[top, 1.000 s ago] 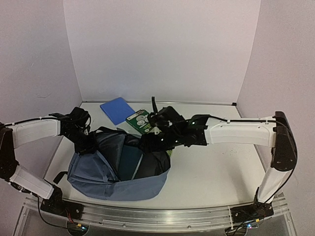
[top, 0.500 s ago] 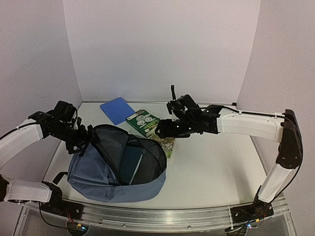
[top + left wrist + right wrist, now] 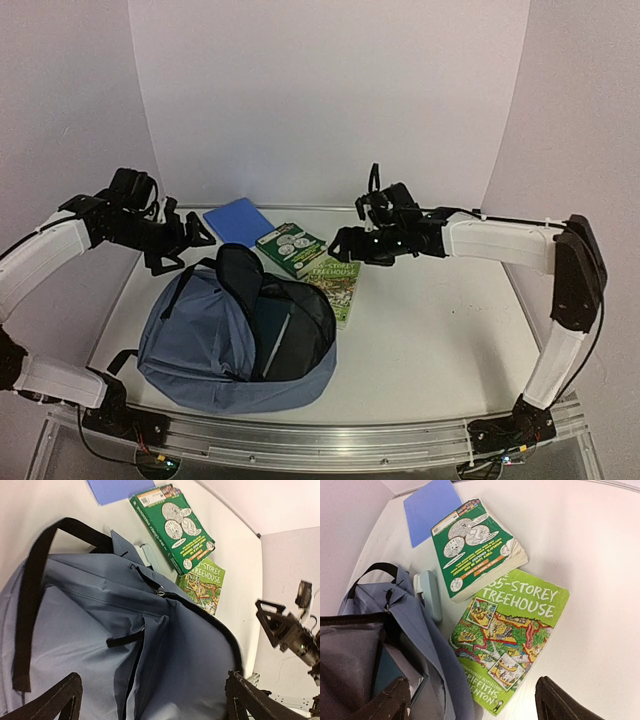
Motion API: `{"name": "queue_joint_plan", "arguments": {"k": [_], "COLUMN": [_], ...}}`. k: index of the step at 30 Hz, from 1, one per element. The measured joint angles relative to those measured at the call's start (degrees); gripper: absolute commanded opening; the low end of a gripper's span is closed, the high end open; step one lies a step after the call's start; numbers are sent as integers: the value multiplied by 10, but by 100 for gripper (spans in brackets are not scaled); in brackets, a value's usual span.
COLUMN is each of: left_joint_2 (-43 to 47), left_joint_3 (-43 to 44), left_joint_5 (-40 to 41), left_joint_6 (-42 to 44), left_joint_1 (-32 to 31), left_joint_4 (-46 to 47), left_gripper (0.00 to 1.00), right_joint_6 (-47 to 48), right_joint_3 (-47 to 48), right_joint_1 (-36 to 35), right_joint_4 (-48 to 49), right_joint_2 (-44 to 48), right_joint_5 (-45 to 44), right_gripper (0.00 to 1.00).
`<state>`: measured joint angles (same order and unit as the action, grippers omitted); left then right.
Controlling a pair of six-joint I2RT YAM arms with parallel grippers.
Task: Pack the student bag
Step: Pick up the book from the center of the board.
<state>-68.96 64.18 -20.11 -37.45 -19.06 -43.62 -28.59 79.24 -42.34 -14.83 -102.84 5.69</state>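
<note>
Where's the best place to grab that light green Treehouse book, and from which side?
Take the Treehouse book by its long edge on the robot's right, with the open right gripper coming from that side. It lies flat; the student bag crowds the opposite edge and the dark green book its far end.

A white bench sits boxed in by three plain panels: a pale back wall at the far edge, and a left wall and right wall with a faint lilac cast. A metal rail runs along the near edge. Light looks soft and even, probably from overhead.
</note>
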Motion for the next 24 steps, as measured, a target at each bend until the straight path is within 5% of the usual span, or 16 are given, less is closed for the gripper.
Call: {"name": "queue_joint_plan", "arguments": {"k": [8, 24], "left_joint_2": [-47, -40], "left_joint_3": [-7, -97], "left_joint_5": [-95, -99], "left_joint_6": [2, -11], "left_joint_1": [1, 0], "left_joint_4": [85, 145], "left_gripper": [100, 100], "right_joint_6": [35, 49], "right_joint_3": [133, 361], "right_joint_1": [73, 127], "right_joint_4": [28, 35], "right_joint_2": [-175, -409], "right_joint_5": [88, 246], "right_gripper": [89, 75]}}
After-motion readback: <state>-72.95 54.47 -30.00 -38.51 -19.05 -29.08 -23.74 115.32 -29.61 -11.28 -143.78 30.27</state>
